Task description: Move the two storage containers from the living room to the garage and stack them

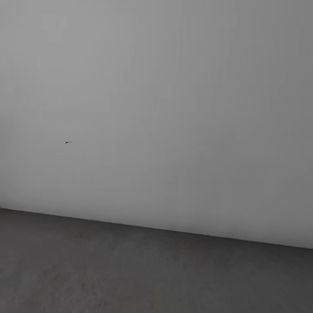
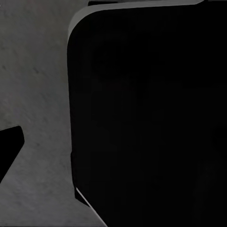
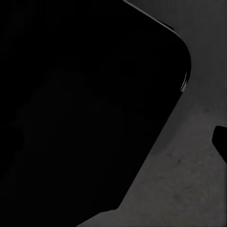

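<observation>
A plain pale grey wall (image 1: 174, 108), marked by one tiny dark speck (image 1: 68, 142), met the dark grey, mottled concrete floor (image 1: 130, 269); a black rounded-cornered body (image 2: 151, 113) loomed above that floor.

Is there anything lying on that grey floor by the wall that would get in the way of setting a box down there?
Nothing visible does. In the head view the dark concrete floor runs bare up to the pale grey wall, which carries one tiny dark speck. The wrist views add a big black shape, too dark to identify.
</observation>
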